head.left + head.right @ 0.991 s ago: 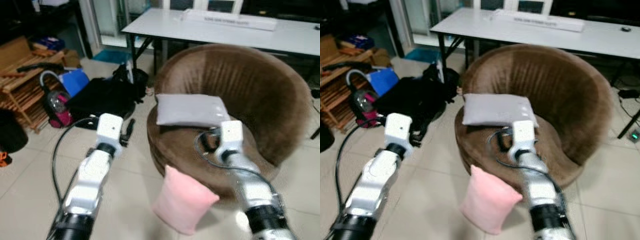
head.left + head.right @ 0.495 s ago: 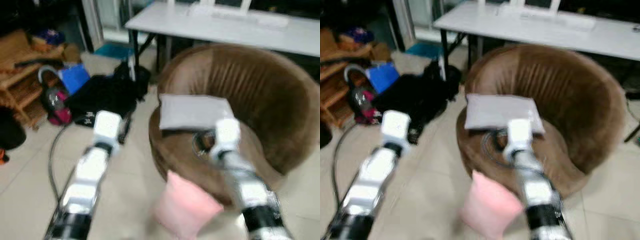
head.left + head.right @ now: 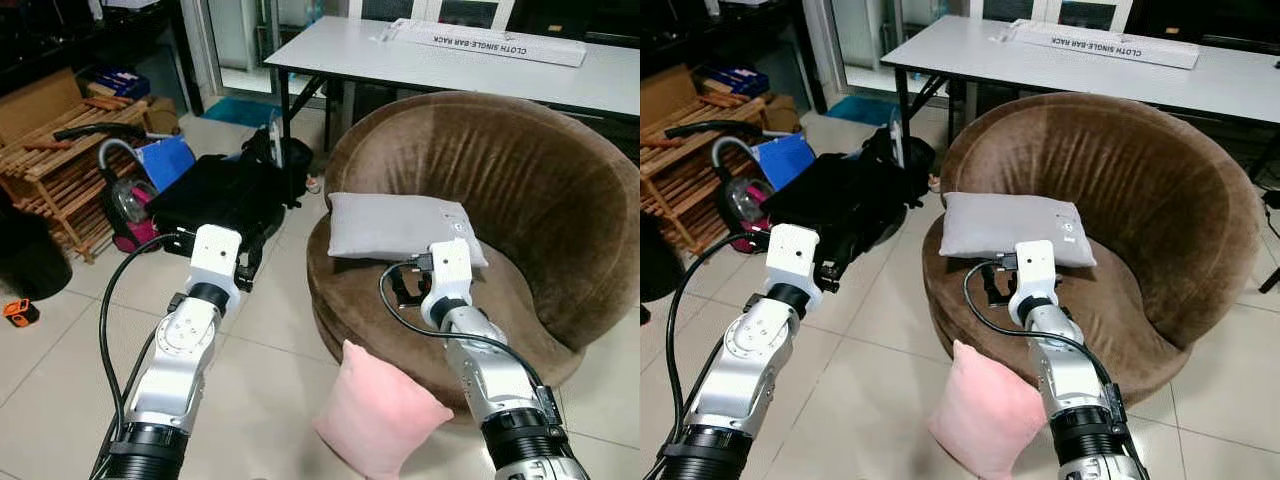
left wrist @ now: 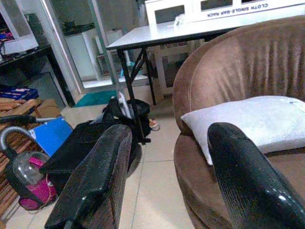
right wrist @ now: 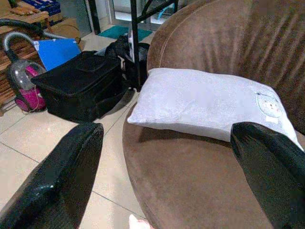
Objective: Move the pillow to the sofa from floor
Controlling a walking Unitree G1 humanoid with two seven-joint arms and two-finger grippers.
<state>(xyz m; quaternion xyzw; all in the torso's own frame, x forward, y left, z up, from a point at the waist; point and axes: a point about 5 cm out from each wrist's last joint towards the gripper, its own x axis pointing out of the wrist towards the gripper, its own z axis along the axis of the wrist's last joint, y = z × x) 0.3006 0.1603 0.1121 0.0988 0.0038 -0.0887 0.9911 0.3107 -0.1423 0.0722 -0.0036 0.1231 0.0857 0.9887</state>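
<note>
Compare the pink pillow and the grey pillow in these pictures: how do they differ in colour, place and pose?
Colour: the pink pillow is pale pink; the grey pillow is light grey with a small round patch at one corner.
Place: the pink pillow is on the tiled floor against the front of the brown round sofa; the grey pillow is on its seat.
Pose: the pink pillow stands tilted on edge; the grey pillow lies flat.
Both are soft, plump cushions, and neither is gripped.
</note>
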